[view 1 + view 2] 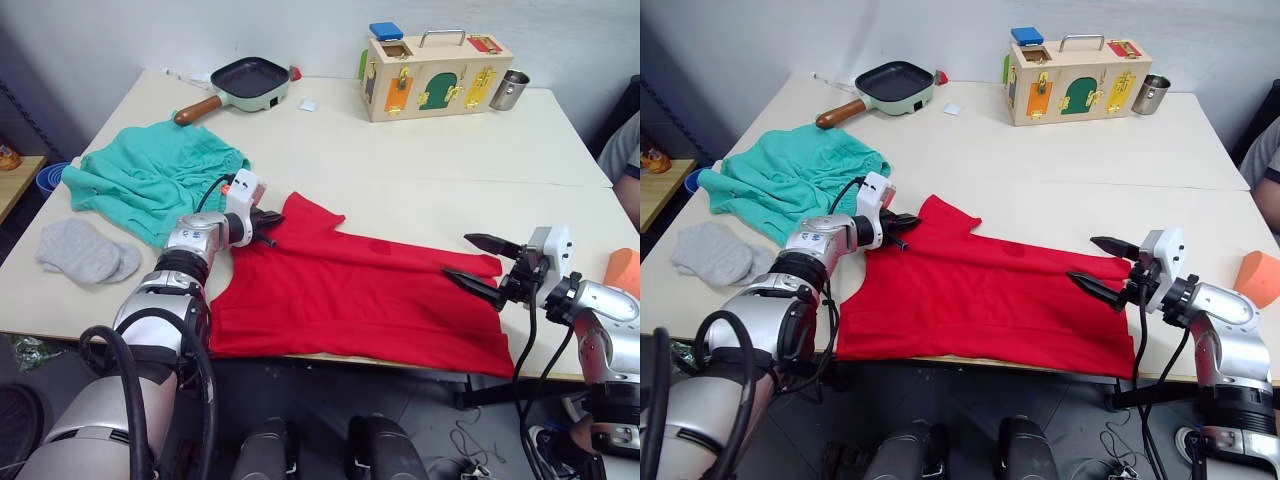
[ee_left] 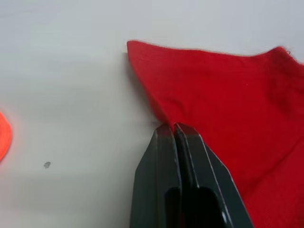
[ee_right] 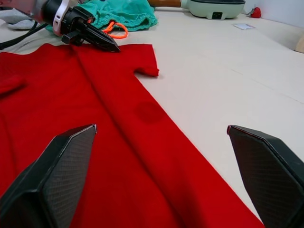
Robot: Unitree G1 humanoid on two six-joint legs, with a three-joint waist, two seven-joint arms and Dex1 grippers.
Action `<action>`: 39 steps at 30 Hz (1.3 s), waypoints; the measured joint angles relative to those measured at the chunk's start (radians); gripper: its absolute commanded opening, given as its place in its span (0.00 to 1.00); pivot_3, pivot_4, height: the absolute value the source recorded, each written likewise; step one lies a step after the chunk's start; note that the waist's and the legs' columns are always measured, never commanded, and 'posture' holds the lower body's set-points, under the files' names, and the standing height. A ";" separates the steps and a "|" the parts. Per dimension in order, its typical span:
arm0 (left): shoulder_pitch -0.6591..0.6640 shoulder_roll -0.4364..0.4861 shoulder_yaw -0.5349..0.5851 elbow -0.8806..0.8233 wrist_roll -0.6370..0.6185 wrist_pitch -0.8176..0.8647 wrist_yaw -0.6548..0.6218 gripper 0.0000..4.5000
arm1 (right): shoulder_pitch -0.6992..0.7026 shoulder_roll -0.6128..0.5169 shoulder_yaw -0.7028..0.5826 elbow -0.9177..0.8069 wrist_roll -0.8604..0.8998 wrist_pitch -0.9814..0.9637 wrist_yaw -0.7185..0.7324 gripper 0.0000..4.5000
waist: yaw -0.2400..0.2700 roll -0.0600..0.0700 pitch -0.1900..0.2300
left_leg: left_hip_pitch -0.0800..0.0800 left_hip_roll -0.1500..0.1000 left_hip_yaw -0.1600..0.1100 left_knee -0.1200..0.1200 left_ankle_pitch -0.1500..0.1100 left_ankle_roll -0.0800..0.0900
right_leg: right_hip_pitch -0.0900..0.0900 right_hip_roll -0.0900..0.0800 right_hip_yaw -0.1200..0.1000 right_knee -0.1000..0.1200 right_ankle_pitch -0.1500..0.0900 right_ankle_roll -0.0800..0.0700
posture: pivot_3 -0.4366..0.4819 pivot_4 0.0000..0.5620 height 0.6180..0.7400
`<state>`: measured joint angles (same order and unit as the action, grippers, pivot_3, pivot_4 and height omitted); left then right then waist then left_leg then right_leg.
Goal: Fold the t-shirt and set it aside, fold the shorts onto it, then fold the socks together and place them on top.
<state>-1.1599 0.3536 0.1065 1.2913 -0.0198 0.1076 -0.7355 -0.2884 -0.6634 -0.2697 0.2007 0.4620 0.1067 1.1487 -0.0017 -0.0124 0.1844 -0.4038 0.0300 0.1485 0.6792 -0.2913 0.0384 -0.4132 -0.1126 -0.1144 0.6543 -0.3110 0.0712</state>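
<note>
The left gripper [image 1: 268, 229] has its two black fingers pressed together, pinching the left sleeve edge of the t-shirt [image 1: 350, 290]; the left wrist view shows the closed tips nipping the red cloth where it meets the table [image 1: 420, 180]. Left of it, the socks [image 1: 85, 250] lie near the table's left edge, and the shorts [image 1: 150, 175] sit crumpled just beyond them, their orange drawstring [image 3: 115, 29] close to the left gripper. The t-shirt lies flat along the near edge, reaching from the left gripper across to the right one. The right gripper [image 1: 482, 263] holds its fingers spread wide just over the shirt's right end, gripping nothing. Far back stand a frying pan [image 1: 240, 85], a wooden latch box [image 1: 435, 75] and a metal cup [image 1: 509, 90].
</note>
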 measured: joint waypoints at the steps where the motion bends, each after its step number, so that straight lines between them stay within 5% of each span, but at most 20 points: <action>1: 0.001 0.004 0.007 0.000 -0.009 -0.022 -0.019 0.01 | 0.002 0.001 0.000 0.000 0.000 0.000 -0.002 1.00 | 0.000 0.000 0.000 | 0.000 0.000 0.000 0.000 0.000 0.000 | 0.000 0.000 0.000 0.000 0.000 0.000 | 0.48 0.27 1.00; 9: 0.021 0.049 0.043 -0.045 -0.062 -0.146 -0.241 0.01 | 0.007 0.001 0.000 0.000 0.000 0.000 -0.002 1.00 | -0.002 0.000 0.000 | 0.000 0.000 0.000 0.000 0.000 0.000 | 0.000 0.000 -0.001 0.000 0.000 0.000 | 0.48 0.27 1.00; 23: 0.259 0.102 -0.018 -0.296 -0.089 -0.429 -0.604 0.01 | 0.014 0.001 0.004 0.000 0.000 0.001 0.011 1.00 | -0.002 0.000 0.000 | 0.000 0.000 0.000 0.000 0.000 0.000 | 0.000 0.000 0.000 -0.001 0.000 0.000 | 0.48 0.27 1.00; 34: 0.461 0.226 -0.177 -0.443 -0.004 -0.930 -0.688 0.01 | 0.072 -0.013 0.006 0.000 -0.009 -0.004 0.038 1.00 | -0.002 0.000 0.000 | 0.001 0.001 -0.001 0.001 -0.003 0.002 | 0.001 -0.002 0.000 -0.001 0.000 0.000 | 0.48 0.27 1.00; 39: 0.453 0.244 -0.176 -0.418 -0.017 -0.883 -0.610 0.28 | 0.075 -0.013 0.012 0.000 -0.010 -0.018 0.039 1.00 | -0.003 0.001 0.000 | 0.001 0.001 -0.001 0.001 -0.004 0.003 | 0.001 -0.003 0.000 -0.001 0.000 0.000 | 0.48 0.27 1.00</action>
<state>-0.7068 0.5976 -0.0695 0.8733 -0.0368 -0.7751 -1.3459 -0.2129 -0.6764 -0.2574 0.2008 0.4516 0.0891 1.1879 -0.0047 -0.0116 0.1839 -0.4030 0.0306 0.1476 0.6804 -0.2949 0.0414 -0.4125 -0.1151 -0.1144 0.6535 -0.3111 0.0708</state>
